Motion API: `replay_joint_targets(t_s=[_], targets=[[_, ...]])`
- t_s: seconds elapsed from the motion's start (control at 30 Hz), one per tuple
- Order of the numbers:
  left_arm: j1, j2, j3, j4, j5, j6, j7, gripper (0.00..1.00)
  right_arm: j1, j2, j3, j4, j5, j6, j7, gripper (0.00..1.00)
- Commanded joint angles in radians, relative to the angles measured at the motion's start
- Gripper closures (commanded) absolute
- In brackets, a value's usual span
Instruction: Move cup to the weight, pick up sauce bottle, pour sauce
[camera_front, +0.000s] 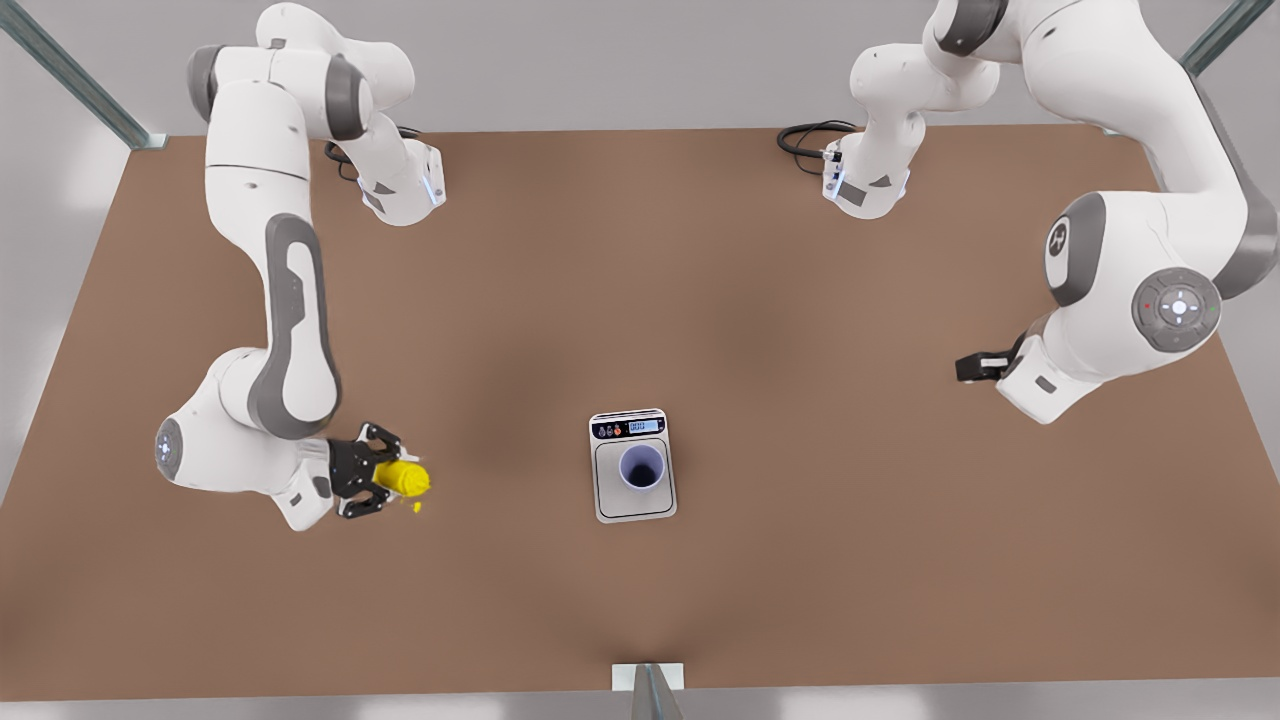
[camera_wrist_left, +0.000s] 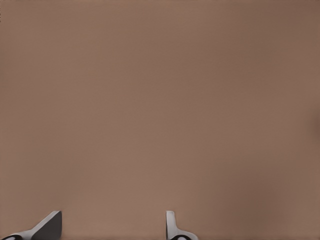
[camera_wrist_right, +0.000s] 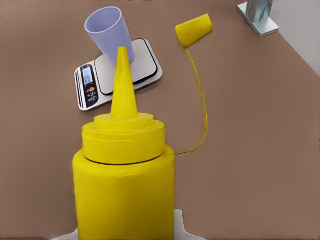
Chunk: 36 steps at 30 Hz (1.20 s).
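Front view: bottle in grip, cup on scale

Small pale lavender plastic cup (camera_front: 641, 467) upright on silver-grey steel kitchen scale (camera_front: 633, 505), mid-table. Bright yellow cylindrical squeeze bottle (camera_wrist_right: 123, 190) pinched across its body by right gripper (camera_front: 385, 478), well apart toward front view's left. Nozzle pointing cupward. Yellow cap (camera_wrist_right: 194, 30) off, on thin tether. Probably light, soft-walled, slick: grip mid-body, squeeze gently. Left gripper (camera_wrist_left: 110, 230) waiting, fingers spread, over bare brown table (camera_wrist_left: 160, 100).

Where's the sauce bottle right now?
In the front view's left, the sauce bottle is held in the right gripper, well away from the cup standing on the weight.
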Motion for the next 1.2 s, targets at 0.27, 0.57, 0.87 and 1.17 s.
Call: replay_joint_targets(t_s=[0.27,0.57,0.87,1.17], targets=[[-0.005,0.0,0.0,0.0,0.0,-0.002,-0.002,0.0,-0.139,0.009,0.071,-0.036,0.153,0.001,-0.233,0.46],[-0.005,-0.002,0.0,0.0,0.0,-0.005,-0.002,0.0,-0.315,0.02,0.234,-0.05,0.297,-0.036,-0.365,0.45],[-0.006,-0.002,0.0,0.0,0.002,-0.005,-0.002,0.0,-0.432,0.117,0.322,-0.053,0.435,-0.108,-0.663,0.45],[-0.009,-0.002,-0.002,0.0,0.002,-0.006,-0.002,0.0,-0.528,0.206,0.411,-0.067,0.484,-0.197,-0.78,0.45]])
